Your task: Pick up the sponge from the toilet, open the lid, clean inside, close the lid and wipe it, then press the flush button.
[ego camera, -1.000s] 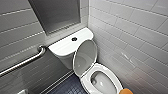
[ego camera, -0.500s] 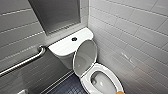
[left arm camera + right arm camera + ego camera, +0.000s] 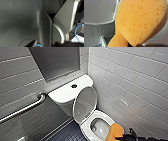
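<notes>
On the left wall, grab bar (image 3: pixel 23 109), not involved. Next over, toilet (image 3: pixel 65 94): flush button (image 3: pixel 74 86) centre of tank top, lid (image 3: pixel 85 105) up and leaning back on the tank, bowl (image 3: pixel 99 127) open. Sponge (image 3: pixel 115 131) sits over the bowl's near right rim, gripped by the right claw (image 3: pixel 120 136) coming in from the lower right. Claw closed on the sponge's narrow middle; the wrist view shows the sponge's waist there, a lobe free on either side. Long axis runs across the claw. Bowl opening lies left of and just beyond the sponge, lower down. Likely step: clean inside. Right arm is the one at the bowl.
</notes>
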